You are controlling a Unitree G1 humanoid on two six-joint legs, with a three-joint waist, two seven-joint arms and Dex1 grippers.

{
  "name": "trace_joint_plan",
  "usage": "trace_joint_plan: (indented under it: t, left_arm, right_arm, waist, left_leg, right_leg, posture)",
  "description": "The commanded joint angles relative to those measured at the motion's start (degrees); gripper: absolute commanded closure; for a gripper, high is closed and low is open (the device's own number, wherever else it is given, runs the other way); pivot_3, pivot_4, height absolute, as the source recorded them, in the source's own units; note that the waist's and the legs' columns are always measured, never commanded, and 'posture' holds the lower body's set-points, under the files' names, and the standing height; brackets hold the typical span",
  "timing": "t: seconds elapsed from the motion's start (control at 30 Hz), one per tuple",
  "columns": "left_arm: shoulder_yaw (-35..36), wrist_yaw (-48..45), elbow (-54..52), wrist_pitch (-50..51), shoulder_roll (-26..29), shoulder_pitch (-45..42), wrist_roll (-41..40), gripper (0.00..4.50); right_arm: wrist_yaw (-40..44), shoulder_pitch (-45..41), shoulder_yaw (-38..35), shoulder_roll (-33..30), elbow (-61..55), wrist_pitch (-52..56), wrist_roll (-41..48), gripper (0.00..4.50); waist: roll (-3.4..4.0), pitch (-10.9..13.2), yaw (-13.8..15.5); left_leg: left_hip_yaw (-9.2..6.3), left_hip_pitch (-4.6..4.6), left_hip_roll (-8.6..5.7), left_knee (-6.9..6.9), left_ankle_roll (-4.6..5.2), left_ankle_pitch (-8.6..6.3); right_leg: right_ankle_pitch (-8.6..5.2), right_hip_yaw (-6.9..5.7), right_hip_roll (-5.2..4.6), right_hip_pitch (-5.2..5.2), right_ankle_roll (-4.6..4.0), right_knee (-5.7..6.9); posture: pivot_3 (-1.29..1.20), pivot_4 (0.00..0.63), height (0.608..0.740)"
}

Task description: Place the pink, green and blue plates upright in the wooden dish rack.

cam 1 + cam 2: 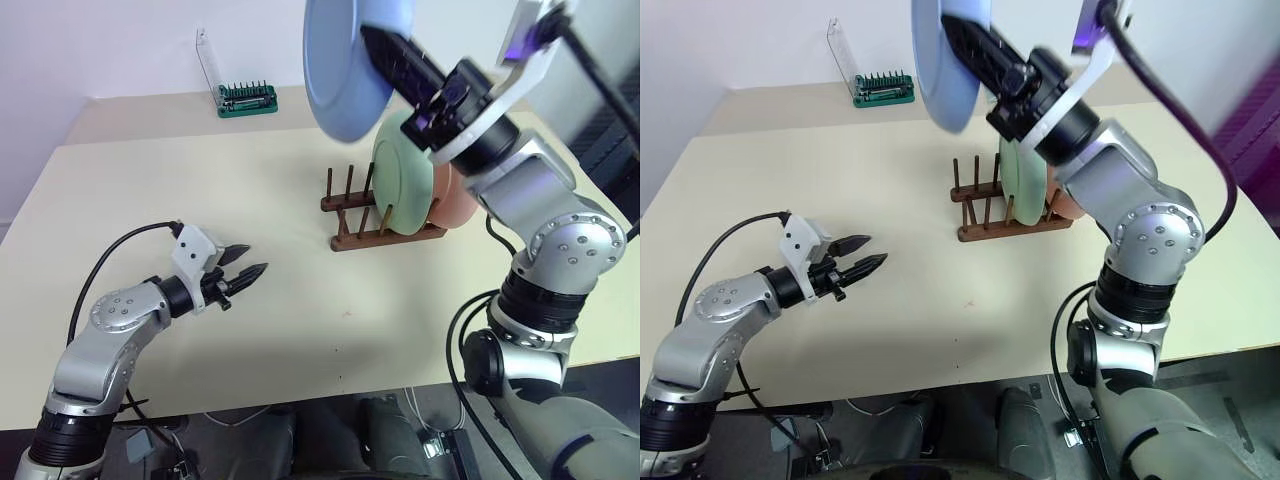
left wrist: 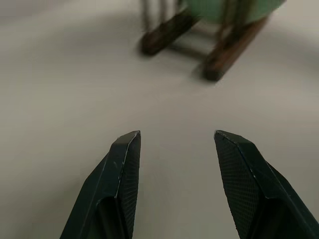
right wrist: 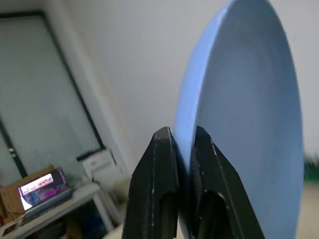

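Blue plate (image 1: 345, 65), pinched on edge by the right end effector (image 3: 180, 144), hangs above the wooden dish rack (image 1: 350, 215)'s free slots, while the open left end effector (image 1: 250, 265) moves over the bench (image 1: 300, 320).

We see two arms of brushed silver metal with rounded joint housings, each housing dotted with a ring of small dark screws, and black ribbed collars between the segments. A black cable loops from each arm. Each wrist carries a white bracket. The left pincer (image 1: 245, 274) and the right pincer (image 3: 178, 144) both have tapered black fingers (image 2: 251, 184) with finely textured inner faces.
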Motion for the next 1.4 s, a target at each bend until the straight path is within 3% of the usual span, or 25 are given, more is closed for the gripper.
trace_joint_plan:
  t: [0.03,0.47,0.83,0.93,1.07,1.13,1.4]
  left_arm:
    - [-1.3,-0.2,-2.0,-0.2,-0.3,-0.7,-0.1,2.13]
    - [-1.5,-1.6,-2.9,1.1,0.1,-1.9,-1.2,2.13]
    - [-0.9,-0.3,-4.3,2.3,0.1,-1.6,-1.1,2.13]
    - [-0.8,-0.1,-4.4,2.4,0.2,-1.6,-1.3,2.07]
    - [-0.7,0.1,-4.3,2.5,0.3,-2.0,-1.4,2.07]
    - [-0.6,0.2,-4.1,2.7,0.2,-2.4,-1.6,2.07]
    - [-0.9,0.8,-3.8,2.9,-0.4,-3.4,-1.7,2.07]
  right_arm:
    - [-5.3,1.0,0.3,-2.6,-1.1,2.4,4.0,4.5]
    - [-7.7,1.2,3.5,-6.8,3.1,5.2,6.1,4.5]
    - [-5.6,1.0,5.9,-7.3,9.7,6.0,-0.2,4.5]
    - [-5.0,0.5,6.2,-7.4,10.3,6.2,-1.6,3.42]
    - [-4.2,-0.2,6.3,-7.6,10.2,6.2,-3.3,1.33]
    - [-3.2,-1.0,6.9,-8.5,9.2,6.1,-5.3,0.54]
    - [10.3,0.5,12.5,-22.9,-4.2,2.9,-19.3,0.54]
  waist:
    - [0.0,0.0,-0.1]
    - [0.0,0.0,0.1]
    - [0.0,0.0,0.0]
    - [0.0,0.0,0.1]
    - [0.0,0.0,0.1]
    - [0.0,0.0,0.1]
    - [-0.02,0.0,0.3]
  left_leg:
    - [0.0,0.0,0.0,0.0,0.01,0.0]
    - [0.08,-0.02,-0.02,0.02,0.05,-0.02]
    - [0.08,-0.02,-0.01,0.02,0.05,-0.02]
    - [0.09,-0.03,-0.02,0.02,0.05,-0.02]
    - [0.08,-0.03,-0.02,0.03,0.06,-0.02]
    - [0.08,-0.03,-0.02,0.03,0.06,-0.02]
    - [0.09,-0.06,-0.04,0.03,0.1,-0.05]
  right_leg:
    - [0.0,0.0,0.01,-0.01,0.0,-0.01]
    - [0.01,0.0,0.06,-0.01,0.01,-0.03]
    - [0.01,0.0,0.08,-0.03,0.01,-0.03]
    - [0.0,0.0,0.08,-0.02,0.01,-0.04]
    - [0.01,0.0,0.08,-0.02,0.01,-0.04]
    - [0.01,0.0,0.08,-0.02,0.01,-0.04]
    - [0.0,-0.01,0.07,-0.02,0.02,-0.08]
  posture:
    - [0.0,0.15,0.74]
    - [0.0,0.15,0.74]
    - [0.0,0.15,0.74]
    - [0.0,0.15,0.74]
    - [0.0,0.15,0.74]
    - [0.0,0.15,0.74]
    - [0.0,0.15,0.74]
